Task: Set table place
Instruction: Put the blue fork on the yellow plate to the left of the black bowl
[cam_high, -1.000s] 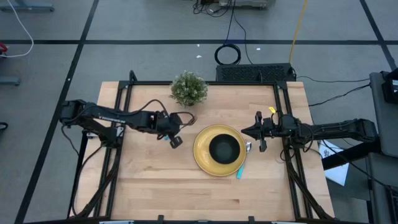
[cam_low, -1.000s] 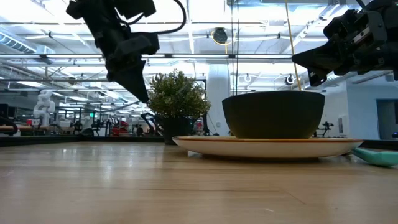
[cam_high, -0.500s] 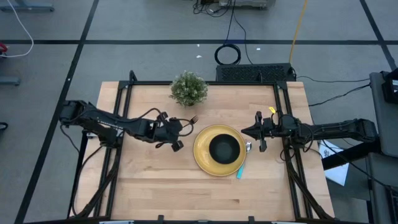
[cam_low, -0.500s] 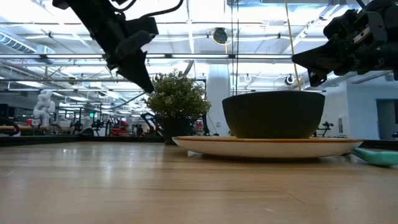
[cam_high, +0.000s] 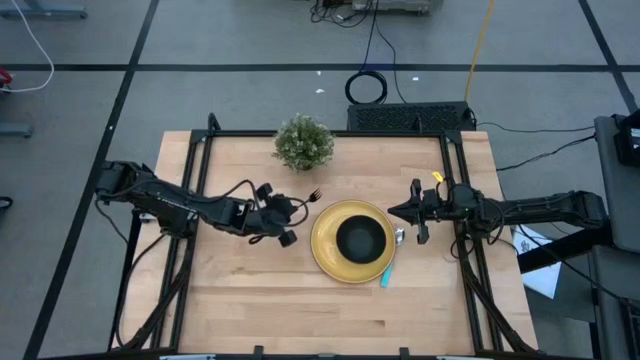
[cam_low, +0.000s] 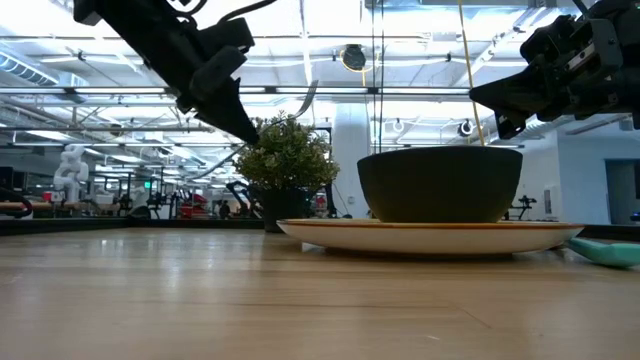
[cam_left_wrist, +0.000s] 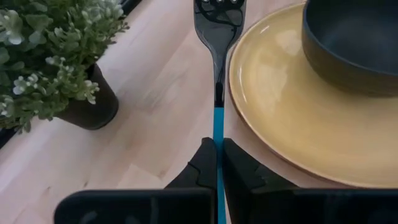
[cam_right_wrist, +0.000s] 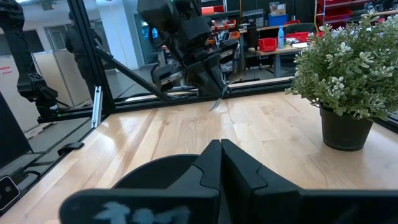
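**Fork held above table, left of plate**

Left gripper (cam_left_wrist: 217, 163) is clamped on the fork (cam_left_wrist: 217, 37), held above the table (cam_high: 250, 290) just left of the yellow plate (cam_high: 325, 245). Black bowl (cam_high: 360, 239) sits on the plate. Spoon (cam_high: 388, 272) lies at the plate's right rim. Right gripper (cam_high: 392, 211), fingers closed and empty, hovers just right of the plate.

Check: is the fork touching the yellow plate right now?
Apart. In the left wrist view the left gripper pinches the fork by its blue handle, and bare table shows between fork and yellow plate rim.
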